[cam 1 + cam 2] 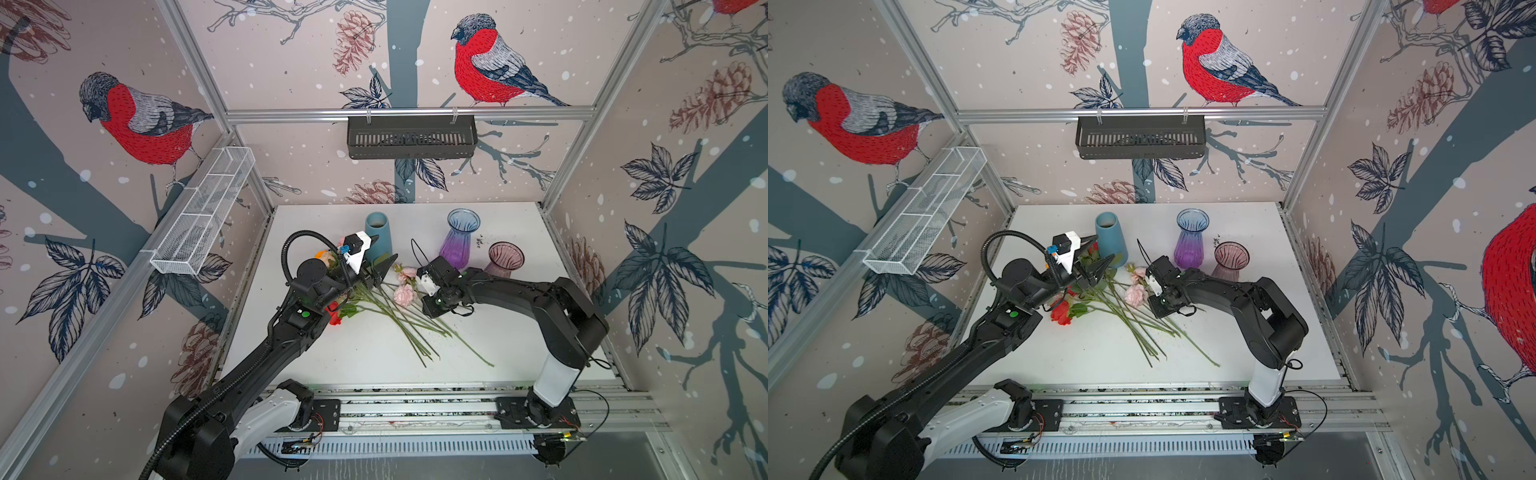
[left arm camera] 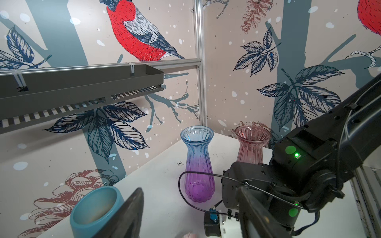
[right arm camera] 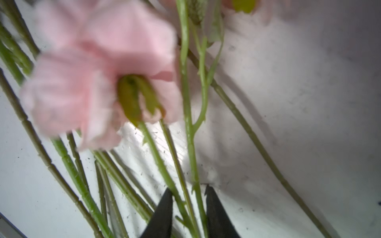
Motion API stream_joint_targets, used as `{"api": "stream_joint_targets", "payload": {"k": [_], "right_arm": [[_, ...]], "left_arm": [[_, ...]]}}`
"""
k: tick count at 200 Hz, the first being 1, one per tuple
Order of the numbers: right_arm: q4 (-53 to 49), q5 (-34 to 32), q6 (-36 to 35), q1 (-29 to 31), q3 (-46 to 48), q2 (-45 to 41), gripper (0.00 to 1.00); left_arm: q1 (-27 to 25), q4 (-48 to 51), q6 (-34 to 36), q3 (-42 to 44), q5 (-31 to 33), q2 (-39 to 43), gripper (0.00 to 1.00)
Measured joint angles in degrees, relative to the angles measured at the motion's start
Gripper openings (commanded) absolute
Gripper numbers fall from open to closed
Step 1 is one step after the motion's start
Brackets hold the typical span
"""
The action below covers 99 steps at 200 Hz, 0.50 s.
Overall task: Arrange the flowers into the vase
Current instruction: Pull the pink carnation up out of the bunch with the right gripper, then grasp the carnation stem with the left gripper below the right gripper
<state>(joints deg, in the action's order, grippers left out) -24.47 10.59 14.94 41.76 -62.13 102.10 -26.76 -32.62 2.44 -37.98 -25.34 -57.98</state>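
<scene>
Flowers lie flat in a loose bunch mid-bench. Their green stems fan toward the front edge, and the heads point toward the back and left. Two pink heads sit at the right side of the bunch. A red head lies at the left by the left arm, and an orange head is half hidden behind that arm. The right gripper is down at the pink heads. In the right wrist view its jaws are drawn in on a few stems and are still closing around them just below a blurred pink bloom (motion blur, so petal detail is unreadable). The stems still rest on the bench surface. The left gripper is raised over the head end of the bunch, just beside the teal vase. Its jaws are spread wide and hold nothing, as the left wrist view shows. Three vases stand upright toward the back. The teal vase is leftmost, the blue-purple glass vase is in the middle, and the pink glass vase is rightmost and a little nearer the front. The pink glass vase is partly behind the right arm in both top views. A black basket hangs on the back rail and a white mesh basket hangs on the left rail, both well apart from the flowers.
</scene>
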Motion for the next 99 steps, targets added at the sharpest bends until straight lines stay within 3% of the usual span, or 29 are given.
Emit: {"api": "stream_joint_targets", "payload": {"k": [14, 46, 99], "right_arm": [[0.2, -0.1, -0.1, 0.2, -0.6, 0.1, 0.04], [-0.5, -1.9, -0.1, 0.3, -1.4, -2.0, 0.04], [-3.6, -6.5, -0.9, -0.2, -7.6, -13.1, 0.02]], "left_arm": [[0.0, 0.0, 0.0, 0.0, 0.0, 0.1, 0.71], [0.0, 0.0, 0.0, 0.0, 0.0, 0.1, 0.72], [0.0, 0.0, 0.0, 0.0, -1.5, 0.3, 0.73]]}}
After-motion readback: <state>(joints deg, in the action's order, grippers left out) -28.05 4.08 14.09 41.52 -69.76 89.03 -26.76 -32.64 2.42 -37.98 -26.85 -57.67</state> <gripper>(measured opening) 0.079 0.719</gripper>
